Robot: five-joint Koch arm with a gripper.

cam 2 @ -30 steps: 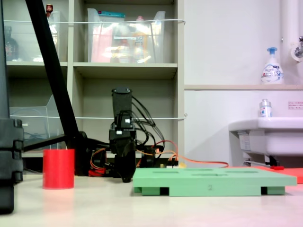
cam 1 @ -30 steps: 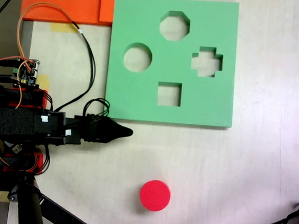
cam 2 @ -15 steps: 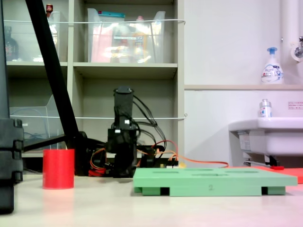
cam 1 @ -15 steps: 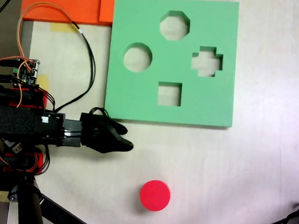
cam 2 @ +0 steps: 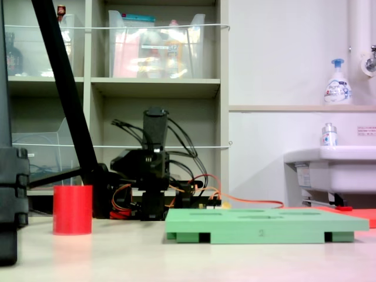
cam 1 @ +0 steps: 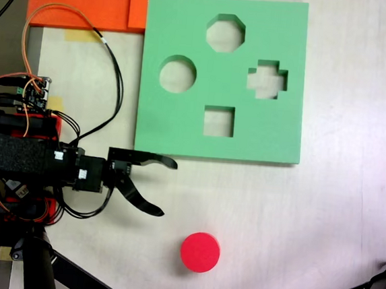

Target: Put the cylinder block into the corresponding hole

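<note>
— While the arm is reaching in from the first exterior view's left edge, what is its gripper [cam 1: 164,187] doing?

— Its two fingers are spreading wide: one is pointing toward the first exterior view's right, just below the green board [cam 1: 181,126], and the other is angling down toward the lower middle of the frame. Nothing is sitting between them.

— Where is the red cylinder [cam 1: 200,252] lying?

— It is standing on the pale table [cam 1: 321,223] in the lower middle of the first exterior view, below and to the right of the fingers and apart from them. In the second exterior view it [cam 2: 73,210] is standing upright at the lower left, well apart from the board [cam 2: 264,225].

— And the round hole [cam 1: 178,74]?

— It is showing in the board's left part, in the upper middle of the first exterior view, with the table showing through it. An octagonal hole [cam 1: 226,33] is sitting above and to its right, a cross-shaped one [cam 1: 267,79] further right, a square one [cam 1: 219,121] below.

— Is the second exterior view showing the fingers?

— The arm [cam 2: 150,173] is standing behind the board's left end there, dark against the shelves [cam 2: 155,87], and I cannot tell the fingers apart in it.

— Anything else around?

— Orange sheets [cam 1: 84,0] are filling the upper left of the first exterior view, touching the board's upper left edge, and orange and black wires [cam 1: 111,76] are looping down toward the arm.
</note>
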